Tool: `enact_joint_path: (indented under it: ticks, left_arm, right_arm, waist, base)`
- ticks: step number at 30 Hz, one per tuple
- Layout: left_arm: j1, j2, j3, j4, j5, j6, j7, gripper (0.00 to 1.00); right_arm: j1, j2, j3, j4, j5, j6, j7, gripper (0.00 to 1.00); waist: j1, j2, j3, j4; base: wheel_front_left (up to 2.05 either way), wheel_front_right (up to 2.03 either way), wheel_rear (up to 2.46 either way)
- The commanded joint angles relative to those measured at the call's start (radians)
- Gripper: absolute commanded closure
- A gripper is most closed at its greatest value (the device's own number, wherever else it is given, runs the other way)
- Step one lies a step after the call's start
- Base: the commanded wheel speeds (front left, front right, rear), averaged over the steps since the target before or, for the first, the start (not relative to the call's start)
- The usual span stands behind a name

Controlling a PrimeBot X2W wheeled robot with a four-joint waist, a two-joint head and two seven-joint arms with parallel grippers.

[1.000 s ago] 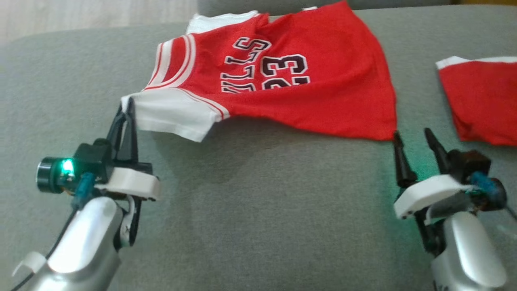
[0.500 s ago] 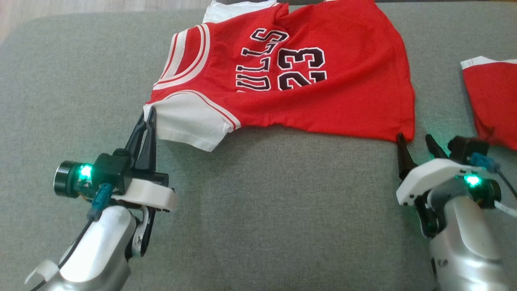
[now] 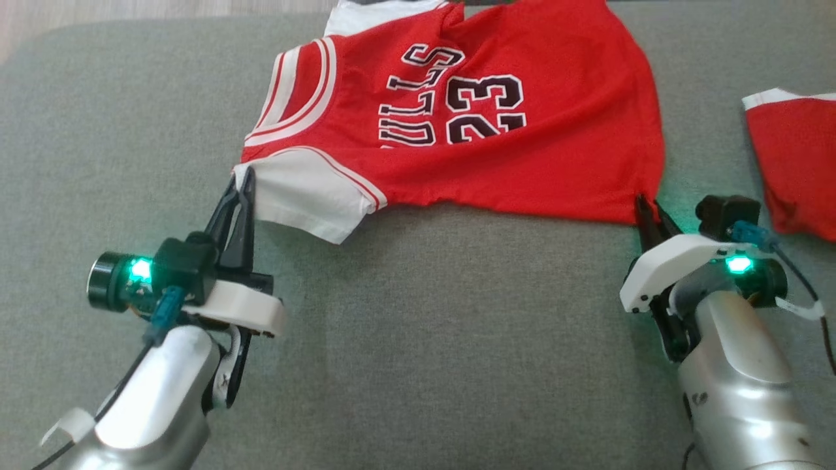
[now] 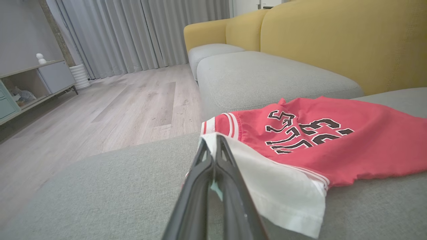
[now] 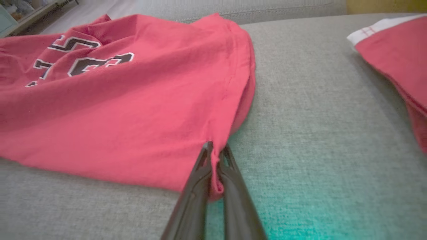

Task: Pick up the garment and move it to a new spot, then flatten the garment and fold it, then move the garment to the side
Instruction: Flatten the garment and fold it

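Pinching the garment (image 3: 490, 124) at two of its near corners, both arms look set for a spreading or dragging pull. The left gripper (image 3: 241, 181) has its two dark fingers pressed together on the edge of the white sleeve (image 3: 300, 196); in the left wrist view white cloth sits right at the tips. The right gripper (image 3: 645, 207) has its fingers drawn together on the hem corner (image 5: 176, 176), with a nub of red cloth showing between them in the right wrist view.

The garment lies ahead of both sets of fingertips, spanning the gap between them on the grey sofa cushion (image 3: 424, 339), with number and lettering face up. Beyond the tips the far side is rumpled, with a ridge running through the chest and the far sleeve partly tucked. A second red piece (image 3: 797, 163) lies outboard of the right gripper, near it but apart from its fingers and from the garment.

Judging by this, the task is in its early-to-middle part. Whether the first carry to a new spot is finished cannot be told from the lie of the cloth alone. Flattening seems to be the step in hand, since the near edge is taut between the two grips while the far half is not smooth. No fold is visible yet, so folding and the final move to the side remain
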Motion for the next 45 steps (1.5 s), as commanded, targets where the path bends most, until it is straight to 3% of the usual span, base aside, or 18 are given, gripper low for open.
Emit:
enact_joint_path:
  ticks: [1,9,18,28,39,42,45]
  left_arm:
    - [-0.036,0.029,0.048,-0.021,-0.012,0.0,-0.004,1.0]
    - [-0.012,0.027,0.118,-0.053,-0.1,-0.02,-0.026,1.0]
    - [-0.095,0.05,0.189,-0.129,-0.135,-0.035,-0.034,1.0]
    - [-0.209,0.06,0.291,-0.293,-0.162,-0.009,-0.039,1.0]
    - [-0.178,0.16,0.376,-0.622,-0.229,0.059,0.122,1.0]
    - [-0.228,0.197,0.374,-0.617,-0.235,0.042,0.179,1.0]
    - [-0.326,0.206,0.339,-0.526,-0.233,-0.006,0.224,1.0]
  right_arm:
    - [-0.001,0.01,0.032,-0.015,0.01,-0.001,-0.029,1.0]
    - [-0.002,0.01,0.08,-0.103,0.031,-0.001,-0.123,1.0]
    - [-0.058,-0.012,0.114,-0.323,0.026,-0.001,-0.1,1.0]
    - [-0.117,-0.152,0.226,-0.631,0.109,-0.001,-0.007,1.0]
    - [-0.006,-0.196,0.15,-0.977,0.127,-0.001,0.166,1.0]
    - [-0.014,-0.195,0.117,-1.022,0.116,-0.001,0.223,1.0]
    - [-0.068,-0.175,0.093,-0.998,0.137,-0.001,0.268,1.0]
  waist:
    - [0.0,0.0,-0.015,-0.006]
    - [0.0,0.0,-0.085,-0.043]
    - [0.0,0.0,-0.158,-0.078]
    - [0.0,0.0,-0.257,-0.113]
    - [0.0,0.0,-0.234,-0.112]
    - [0.0,0.0,-0.186,-0.103]
    - [0.0,0.0,-0.118,-0.094]
  base:
    - [0.0,0.0,0.0]
    - [0.0,0.0,0.0]
    - [0.0,0.0,0.0]
    - [0.0,0.0,0.0]
    - [0.0,0.0,0.0]
    - [0.0,0.0,0.0]
    - [0.0,0.0,0.0]
